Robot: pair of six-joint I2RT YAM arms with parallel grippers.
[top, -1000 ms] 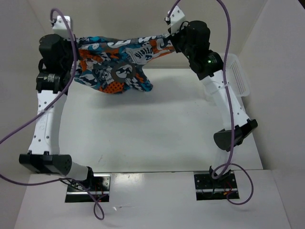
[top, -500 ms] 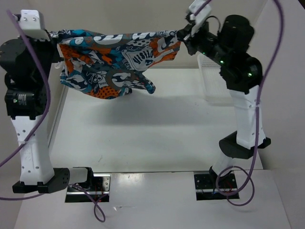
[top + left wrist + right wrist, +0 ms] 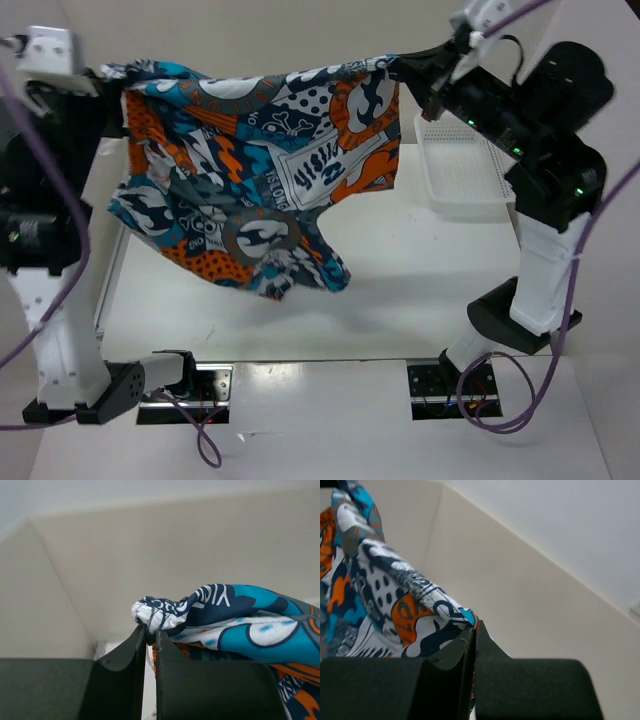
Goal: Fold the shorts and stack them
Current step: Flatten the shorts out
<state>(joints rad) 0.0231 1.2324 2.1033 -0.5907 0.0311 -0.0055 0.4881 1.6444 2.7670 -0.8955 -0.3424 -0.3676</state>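
The shorts [image 3: 255,170], in a teal, orange, white and dark grey patchwork print with a grey circle emblem, hang spread in the air between both arms, clear of the table. My left gripper [image 3: 112,72] is shut on their upper left corner, where the bunched cloth [image 3: 160,612] sticks out above the jaws. My right gripper [image 3: 400,64] is shut on the upper right corner, with the cloth [image 3: 420,610] pinched at the tips. The lower hem droops toward the table's front middle.
A white plastic mesh basket [image 3: 460,170] sits at the right of the white table [image 3: 400,290], just behind the right arm. Beige walls close in the back and sides.
Both grippers rose and moved apart with the shorts. The cloth, bunched a second ago, now hangs spread wide and nearer the camera.
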